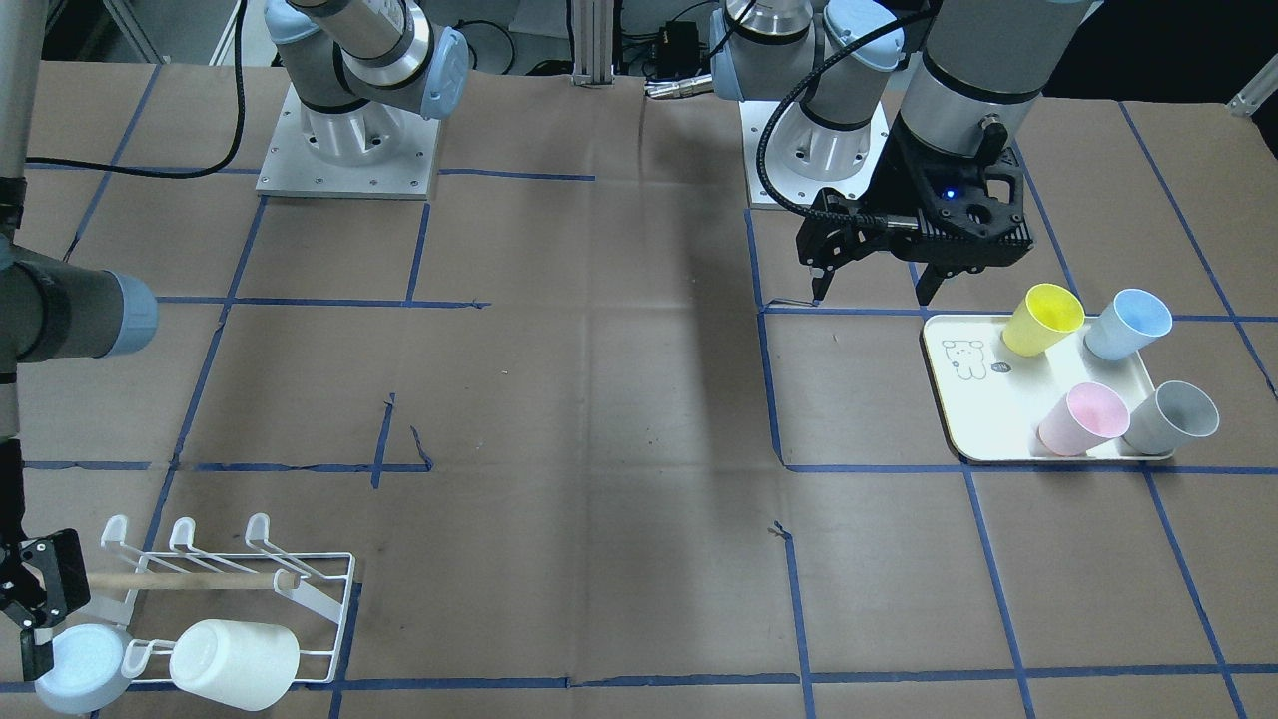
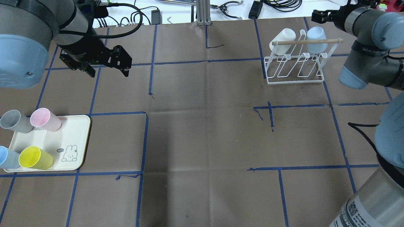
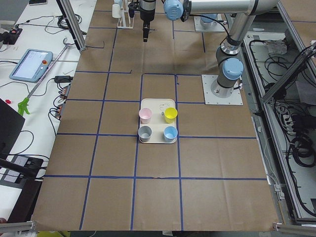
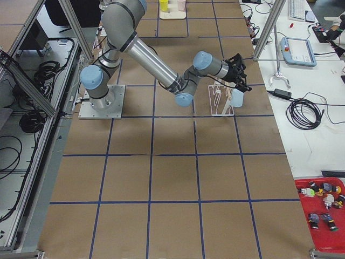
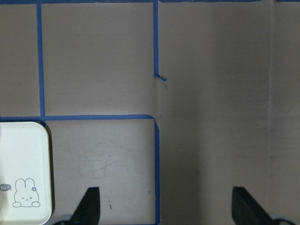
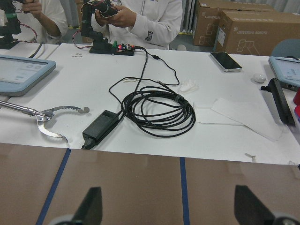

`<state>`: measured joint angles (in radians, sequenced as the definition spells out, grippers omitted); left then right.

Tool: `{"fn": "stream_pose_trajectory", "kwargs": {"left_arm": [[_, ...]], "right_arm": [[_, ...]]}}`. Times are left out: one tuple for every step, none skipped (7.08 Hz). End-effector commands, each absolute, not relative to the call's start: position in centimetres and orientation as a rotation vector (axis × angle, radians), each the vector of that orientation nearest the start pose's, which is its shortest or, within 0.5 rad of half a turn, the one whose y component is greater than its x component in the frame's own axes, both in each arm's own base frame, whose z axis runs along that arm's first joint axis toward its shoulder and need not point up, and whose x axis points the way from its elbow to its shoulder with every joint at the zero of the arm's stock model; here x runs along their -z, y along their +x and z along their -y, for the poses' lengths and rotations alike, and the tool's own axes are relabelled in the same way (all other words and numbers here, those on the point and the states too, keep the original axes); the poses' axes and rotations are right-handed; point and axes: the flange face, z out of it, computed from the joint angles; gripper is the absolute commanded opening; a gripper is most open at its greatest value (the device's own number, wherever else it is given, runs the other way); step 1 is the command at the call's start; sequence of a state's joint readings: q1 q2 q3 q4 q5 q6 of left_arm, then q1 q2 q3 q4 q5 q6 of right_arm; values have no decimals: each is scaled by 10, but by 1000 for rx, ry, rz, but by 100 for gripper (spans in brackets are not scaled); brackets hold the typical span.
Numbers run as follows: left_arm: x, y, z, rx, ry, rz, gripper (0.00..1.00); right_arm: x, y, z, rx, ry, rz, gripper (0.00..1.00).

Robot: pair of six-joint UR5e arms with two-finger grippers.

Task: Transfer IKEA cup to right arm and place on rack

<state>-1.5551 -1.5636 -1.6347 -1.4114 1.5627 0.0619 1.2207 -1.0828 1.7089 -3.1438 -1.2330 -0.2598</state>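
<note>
A pale blue cup (image 2: 316, 36) and a white cup (image 2: 283, 39) hang upside down on the white wire rack (image 2: 295, 75) at the far right. My right gripper (image 2: 318, 14) is open and empty just behind the blue cup (image 1: 85, 664). Its wrist view shows both fingertips (image 6: 91, 206) spread with the table's edge and a white desk ahead. My left gripper (image 2: 107, 71) is open and empty above the table beyond the tray. Its fingers (image 5: 89, 206) are wide apart over bare paper. Yellow (image 2: 34, 157), pink (image 2: 45, 119), grey (image 2: 14, 121) and blue (image 2: 8, 157) cups stand on the tray.
The cream tray (image 2: 75, 132) with a rabbit drawing lies at the near left; its corner shows in the left wrist view (image 5: 23, 164). Blue tape lines cross the brown paper table. Cables and tools lie on the white desk (image 6: 154, 93) past the far edge.
</note>
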Motion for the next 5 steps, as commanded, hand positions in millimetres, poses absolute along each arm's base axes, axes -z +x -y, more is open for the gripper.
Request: {"fn": "stream_pose_trajectory", "kwargs": {"left_arm": [[-478, -125, 499, 167, 90, -3140, 99], [-479, -125, 498, 169, 90, -3138, 99], [-479, -125, 498, 169, 90, -3140, 99], [-479, -125, 498, 169, 90, -3138, 99], [-479, -125, 498, 169, 90, -3138, 99]], "right_arm": [[-383, -62, 658, 1141, -53, -2835, 100], [-399, -59, 644, 1010, -16, -2896, 100], [-406, -37, 631, 851, -24, -2953, 100], [-407, -12, 614, 617, -24, -3025, 100], [-417, 28, 597, 434, -95, -3056, 100]]}}
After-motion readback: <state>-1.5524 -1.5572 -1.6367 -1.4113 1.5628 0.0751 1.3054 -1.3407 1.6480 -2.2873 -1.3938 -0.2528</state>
